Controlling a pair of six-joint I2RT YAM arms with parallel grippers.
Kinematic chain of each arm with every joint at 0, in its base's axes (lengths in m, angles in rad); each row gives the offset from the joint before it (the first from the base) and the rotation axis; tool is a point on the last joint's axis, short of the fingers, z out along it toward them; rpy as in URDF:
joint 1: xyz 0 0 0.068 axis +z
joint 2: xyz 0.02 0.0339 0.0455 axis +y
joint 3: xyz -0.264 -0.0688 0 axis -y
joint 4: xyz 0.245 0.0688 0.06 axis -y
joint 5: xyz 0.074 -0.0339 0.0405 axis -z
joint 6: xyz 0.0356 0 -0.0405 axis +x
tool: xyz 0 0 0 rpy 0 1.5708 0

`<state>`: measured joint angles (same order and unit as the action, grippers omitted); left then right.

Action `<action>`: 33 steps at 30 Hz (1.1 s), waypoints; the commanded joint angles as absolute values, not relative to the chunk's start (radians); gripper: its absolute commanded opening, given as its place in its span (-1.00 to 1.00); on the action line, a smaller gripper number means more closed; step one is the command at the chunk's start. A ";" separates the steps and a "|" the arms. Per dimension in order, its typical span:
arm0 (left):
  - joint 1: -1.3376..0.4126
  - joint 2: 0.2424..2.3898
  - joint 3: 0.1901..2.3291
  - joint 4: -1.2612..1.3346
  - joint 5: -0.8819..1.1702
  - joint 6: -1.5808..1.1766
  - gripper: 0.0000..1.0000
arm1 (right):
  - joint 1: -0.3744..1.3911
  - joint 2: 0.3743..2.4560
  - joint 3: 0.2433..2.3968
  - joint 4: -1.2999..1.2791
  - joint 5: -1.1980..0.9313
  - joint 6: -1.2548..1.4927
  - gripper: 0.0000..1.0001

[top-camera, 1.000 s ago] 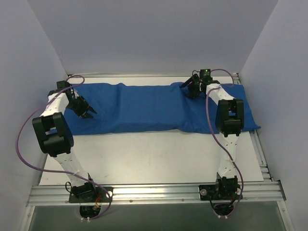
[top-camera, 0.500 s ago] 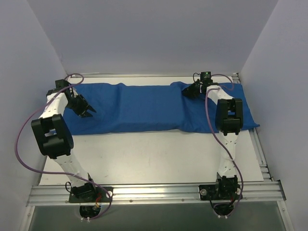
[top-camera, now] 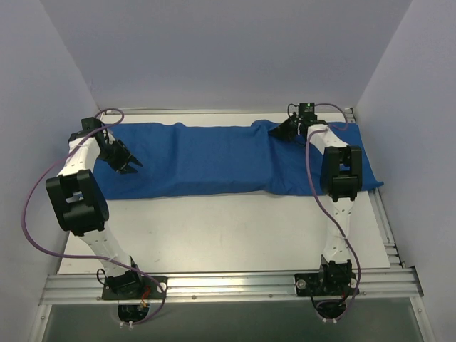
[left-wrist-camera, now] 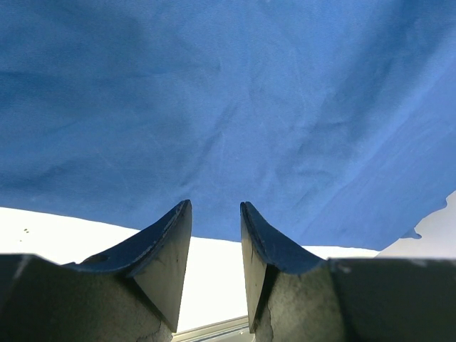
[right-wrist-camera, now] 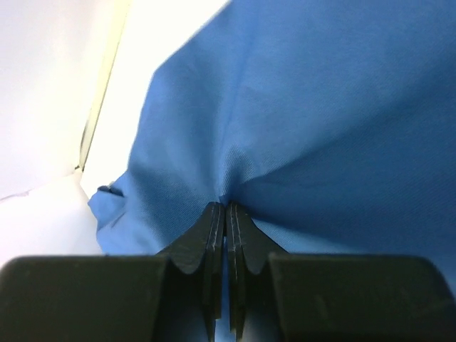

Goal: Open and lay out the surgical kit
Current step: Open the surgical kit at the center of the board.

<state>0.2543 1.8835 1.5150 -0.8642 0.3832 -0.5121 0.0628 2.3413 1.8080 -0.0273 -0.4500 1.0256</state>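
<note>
The surgical kit shows only as a large royal-blue cloth wrap [top-camera: 214, 158] lying across the back of the white table; whatever it holds is hidden under the cloth. My right gripper [top-camera: 286, 128] sits at the wrap's far right part, shut on a pinched fold of the cloth [right-wrist-camera: 226, 187], which puckers into its fingertips [right-wrist-camera: 216, 211]. My left gripper [top-camera: 131, 168] hovers over the wrap's near left edge, open, with nothing between its fingers [left-wrist-camera: 174, 228]; the blue cloth [left-wrist-camera: 228, 107] fills the view beyond them.
White walls close in the table on the left, back and right. The white tabletop [top-camera: 228, 228] stretches between the wrap and the metal rail [top-camera: 228, 285] carrying both arm bases. Purple cables loop beside each arm.
My right gripper closed onto the cloth near the wrap's far right part, gathering a fold. The left gripper stayed in place, open.
</note>
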 commanded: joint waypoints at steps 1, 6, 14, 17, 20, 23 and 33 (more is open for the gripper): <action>0.250 1.816 1.508 -0.871 0.400 -0.495 -0.15 | 0.063 2.174 1.813 0.005 -0.477 0.971 -1.00; 0.250 1.795 1.505 -0.865 0.403 -0.502 -0.15 | 0.066 2.103 1.757 -0.067 -0.503 0.927 -1.00; 0.250 1.763 1.477 -0.847 0.406 -0.514 -0.15 | 0.090 1.962 1.694 -0.242 -0.491 0.798 -1.00; 0.250 1.747 1.473 -0.845 0.403 -0.517 -0.16 | 0.101 1.887 1.635 -0.323 -0.480 0.744 -1.00; 0.250 1.735 1.470 -0.845 0.396 -0.520 -0.15 | 0.123 1.800 1.543 -0.396 -0.459 0.703 -1.00; 0.250 1.729 1.471 -0.844 0.393 -0.522 -0.16 | 0.137 1.706 1.401 -0.431 -0.425 0.666 -1.00; 0.252 1.723 1.496 -0.857 0.376 -0.520 -0.17 | 0.166 1.582 1.040 -0.430 -0.400 0.658 -1.00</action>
<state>0.2539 1.7691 1.4677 -0.8612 0.3851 -0.5201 0.1585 1.6077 1.0946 -0.3553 -0.4221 0.6811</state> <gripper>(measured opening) 0.417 0.034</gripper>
